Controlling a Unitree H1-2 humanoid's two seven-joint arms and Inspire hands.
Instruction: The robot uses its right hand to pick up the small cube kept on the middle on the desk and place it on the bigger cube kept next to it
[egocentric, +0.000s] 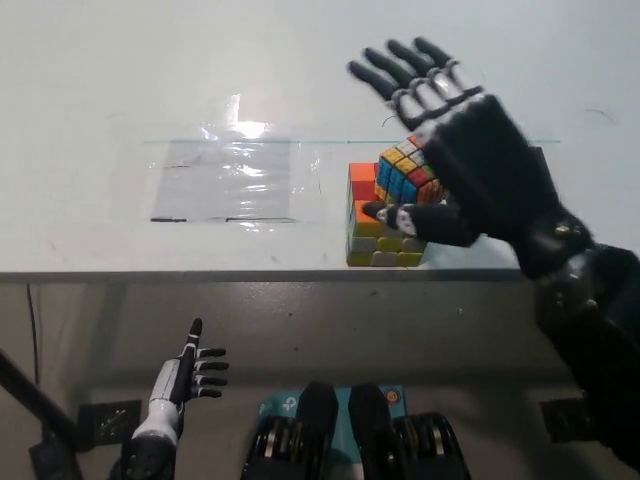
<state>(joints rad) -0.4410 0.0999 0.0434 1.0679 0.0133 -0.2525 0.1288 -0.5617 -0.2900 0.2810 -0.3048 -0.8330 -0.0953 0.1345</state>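
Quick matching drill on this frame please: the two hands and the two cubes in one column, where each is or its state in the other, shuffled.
Things:
1. black right hand
2. white left hand
3. small multicoloured puzzle cube
4. bigger multicoloured puzzle cube

Places or states:
A. resting below the desk edge, lower left
B. on the white desk, near its front edge
C. open above the cubes, fingers spread
D. tilted on top of the other cube

Pairs: 1-C, 2-A, 3-D, 4-B

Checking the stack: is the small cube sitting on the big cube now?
Yes. The small cube sits tilted atop the bigger cube, and the open right hand is beside it.
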